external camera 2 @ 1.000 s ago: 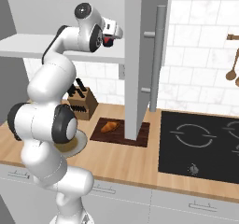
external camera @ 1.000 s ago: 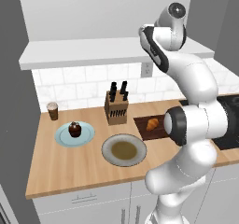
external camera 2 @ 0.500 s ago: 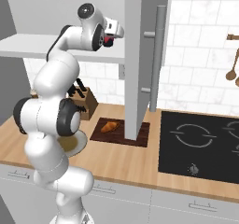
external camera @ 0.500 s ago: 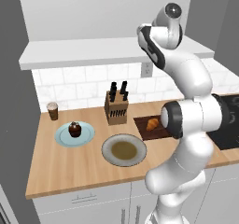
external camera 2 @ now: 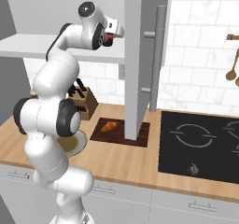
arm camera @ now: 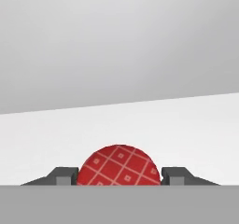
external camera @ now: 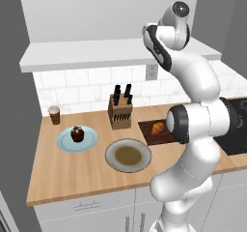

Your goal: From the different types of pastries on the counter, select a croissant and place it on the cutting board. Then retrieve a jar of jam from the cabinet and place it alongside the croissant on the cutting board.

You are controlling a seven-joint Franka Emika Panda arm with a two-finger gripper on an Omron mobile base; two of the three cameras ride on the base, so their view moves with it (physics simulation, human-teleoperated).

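Two finger tips of the gripper close on the round red jar of jam, which stands upright on the white cabinet shelf.

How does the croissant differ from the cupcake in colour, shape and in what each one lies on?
The croissant is golden-orange, while the cupcake is dark brown. The croissant is a low crescent lying flat; the cupcake stands upright and looks rounder. The croissant rests on the dark cutting board, the cupcake on a pale blue plate. Both are small pastries on the same wooden counter.
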